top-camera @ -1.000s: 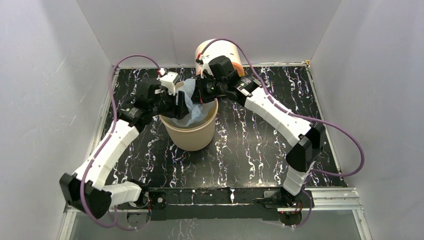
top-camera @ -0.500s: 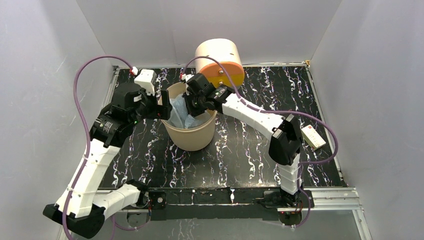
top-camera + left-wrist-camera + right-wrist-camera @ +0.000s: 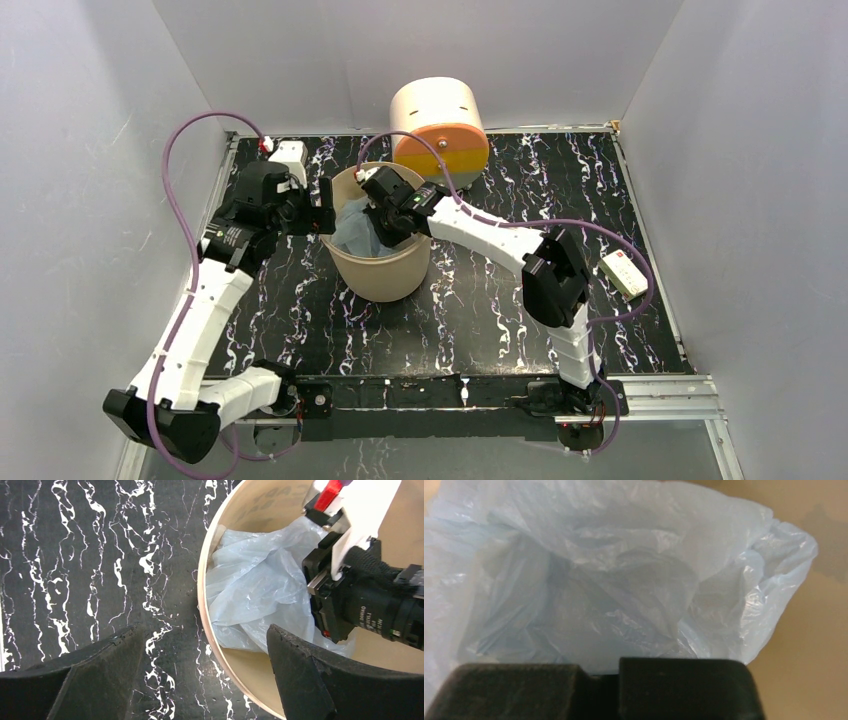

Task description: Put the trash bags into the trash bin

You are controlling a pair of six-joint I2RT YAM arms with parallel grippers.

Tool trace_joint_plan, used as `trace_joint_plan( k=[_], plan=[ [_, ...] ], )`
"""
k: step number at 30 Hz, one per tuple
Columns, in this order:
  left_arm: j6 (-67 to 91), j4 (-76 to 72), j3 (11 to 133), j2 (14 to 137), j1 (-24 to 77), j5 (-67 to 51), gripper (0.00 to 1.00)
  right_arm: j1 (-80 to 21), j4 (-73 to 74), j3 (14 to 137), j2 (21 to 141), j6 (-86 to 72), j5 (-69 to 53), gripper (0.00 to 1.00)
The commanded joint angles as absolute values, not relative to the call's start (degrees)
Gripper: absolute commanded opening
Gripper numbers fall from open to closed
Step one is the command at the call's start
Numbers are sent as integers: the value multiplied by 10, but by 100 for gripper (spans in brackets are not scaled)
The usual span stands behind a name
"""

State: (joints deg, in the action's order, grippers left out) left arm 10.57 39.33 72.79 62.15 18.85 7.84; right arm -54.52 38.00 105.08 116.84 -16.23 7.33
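Note:
The trash bin (image 3: 380,268) is a beige round bucket standing left of the table's middle. The pale-blue trash bag (image 3: 352,226) lies crumpled inside it, and the same trash bag (image 3: 255,590) fills the bin's left half in the left wrist view. My right gripper (image 3: 383,228) reaches down into the bin (image 3: 819,645). Its fingers (image 3: 674,690) are shut, with the bag's film (image 3: 614,595) pinched at their tips. My left gripper (image 3: 202,635) is open and straddles the bin's left rim (image 3: 201,595) with nothing between its fingers.
A cream cylinder with an orange-yellow front (image 3: 440,125) stands against the back wall, just behind the bin. A small white box (image 3: 625,273) lies at the table's right side. White walls close in left, right and back. Purple cables loop over both arms.
My left gripper has opened wider and drawn back to the bin's left rim. My right gripper has gone lower into the bin, and the bag has sunk inside.

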Motion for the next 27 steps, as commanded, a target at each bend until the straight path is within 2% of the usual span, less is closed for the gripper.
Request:
trace_joint_plan(
  k=[1,7,14,17,22,27],
  plan=[
    [105,352,706,628,176,38,88,-549,373,1047,1138,-152,107,0],
    [89,342,699,660,173,-73,70,-540,378,1016,1102,-140,141,0],
    [71,324,681,670,173,-294,64,-521,365,944,1023,-136,147,0],
    [117,293,665,674,174,-382,61,-514,354,914,979,-126,134,0],
    [268,177,602,636,175,-385,60,-494,361,876,919,-128,113,0],
    [323,161,584,601,183,-342,62,-475,341,838,869,-138,68,0]
  ],
)
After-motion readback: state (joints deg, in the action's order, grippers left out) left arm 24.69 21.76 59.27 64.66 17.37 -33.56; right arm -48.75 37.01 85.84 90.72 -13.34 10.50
